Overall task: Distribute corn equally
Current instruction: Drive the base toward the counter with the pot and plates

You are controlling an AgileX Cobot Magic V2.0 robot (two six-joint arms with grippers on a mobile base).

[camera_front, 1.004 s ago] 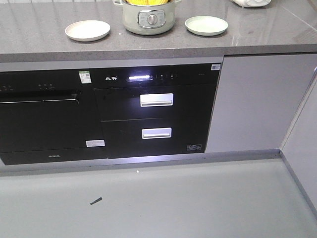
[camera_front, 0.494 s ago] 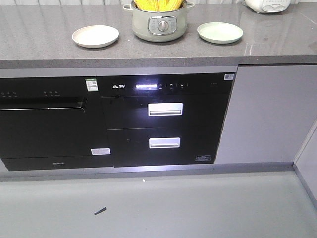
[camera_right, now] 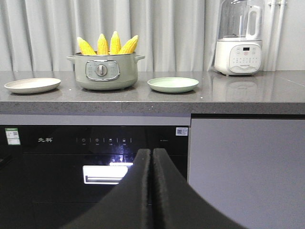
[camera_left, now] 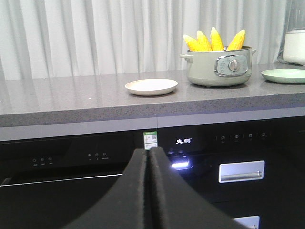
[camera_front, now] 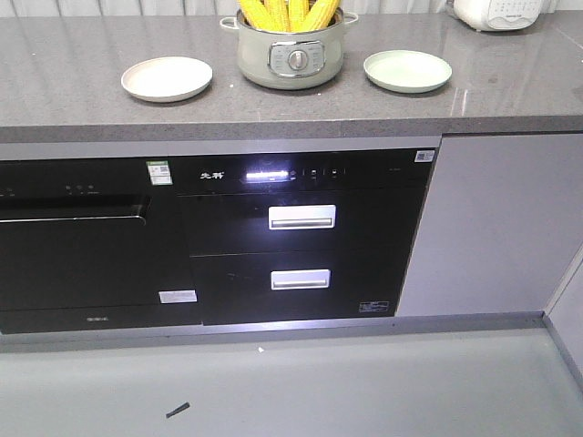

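Several yellow corn cobs (camera_front: 287,14) (camera_left: 212,40) (camera_right: 107,44) stand upright, tips up, in a pale green pot (camera_front: 291,56) (camera_left: 218,68) (camera_right: 105,71) on the grey countertop (camera_front: 73,105). A cream plate (camera_front: 167,77) (camera_left: 151,86) (camera_right: 32,85) lies left of the pot, a light green plate (camera_front: 407,70) (camera_left: 284,75) (camera_right: 173,84) right of it. Both plates hold nothing. My left gripper (camera_left: 149,152) and right gripper (camera_right: 151,152) are shut with nothing between the fingers, low in front of the cabinet, well below and short of the counter.
Black built-in appliances (camera_front: 301,237) with two silver drawer handles fill the cabinet front under the counter. A white appliance (camera_front: 496,11) (camera_right: 238,52) stands at the counter's right end. A grey cabinet door (camera_front: 492,218) is at right. A small dark scrap (camera_front: 178,410) lies on the floor.
The front view has shifted: the counter, pot and plates sit lower in frame now, and more of the corn shows above the pot. Nothing on the counter has moved.
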